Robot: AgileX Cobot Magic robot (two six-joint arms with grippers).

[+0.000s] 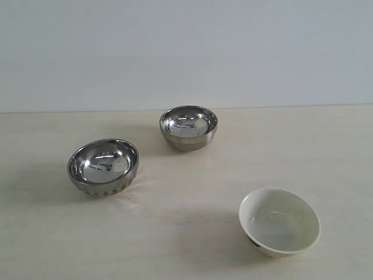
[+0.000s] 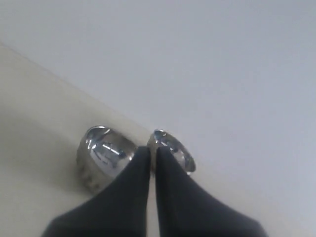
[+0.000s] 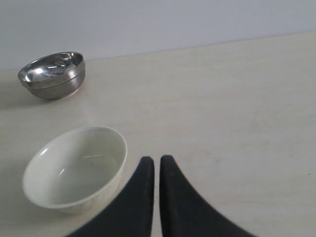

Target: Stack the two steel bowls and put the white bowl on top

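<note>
Across the surface (image 1: 175,245), ribbed steel bowl (image 1: 103,167), smooth steel bowl (image 1: 188,127) and white bowl (image 1: 280,221) sit unstacked; left gripper (image 2: 152,150) and right gripper (image 3: 157,160) are clenched, empty; next likely means opening over a steel rim.

Three bowls stand on one tabletop (image 1: 326,146). Two of them are steel: one ribbed steel bowl (image 1: 103,168) at centre left of the exterior frame and one smooth steel bowl (image 1: 188,127) just above the middle. The third is the one white bowl (image 1: 280,221), at lower right. The left wrist view takes in both steel ones; the right wrist view takes in one steel and the white. There are two claws, one per wrist view: the left claw (image 2: 152,150) and the right claw (image 3: 157,160).
</note>
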